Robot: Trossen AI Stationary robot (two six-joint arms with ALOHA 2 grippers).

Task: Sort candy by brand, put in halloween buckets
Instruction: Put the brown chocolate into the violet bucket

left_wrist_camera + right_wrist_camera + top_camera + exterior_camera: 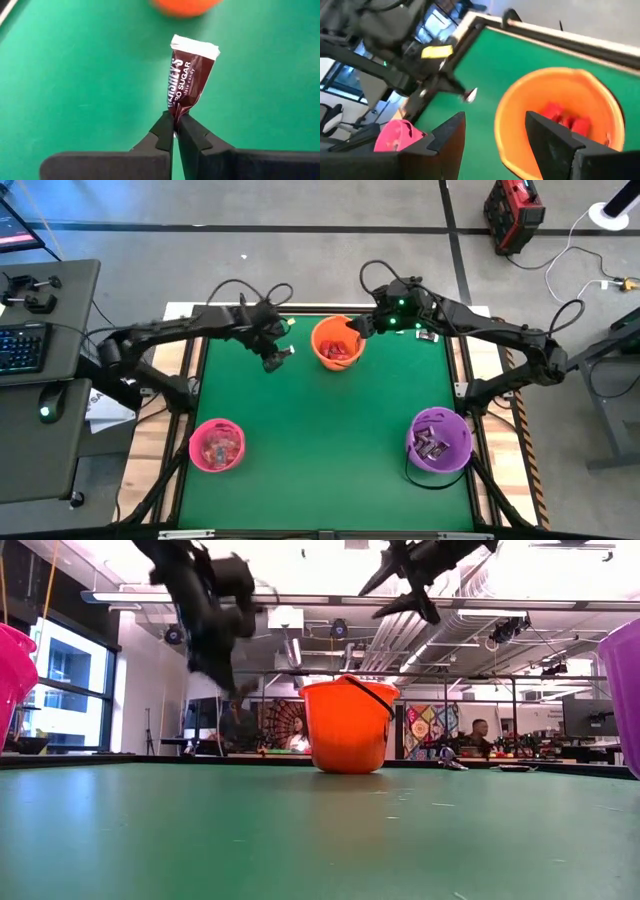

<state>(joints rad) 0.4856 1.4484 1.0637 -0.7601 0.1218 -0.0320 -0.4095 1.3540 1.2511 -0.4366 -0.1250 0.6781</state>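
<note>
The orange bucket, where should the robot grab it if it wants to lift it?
Probably by the thin dark handle folded down against the orange bucket, coming straight down from above. The bucket stands upright and its body looks too wide and round for the fingers.

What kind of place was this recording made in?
Most likely a robotics lab or shared workshop. The green table stands on a bare concrete floor beside a desk with a keyboard; the low view shows exposed ceiling ducts and people seated at benches behind.

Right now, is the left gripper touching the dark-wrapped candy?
Touching. The left wrist view shows the left gripper shut on the dark candy, pinching its lower end.
</note>
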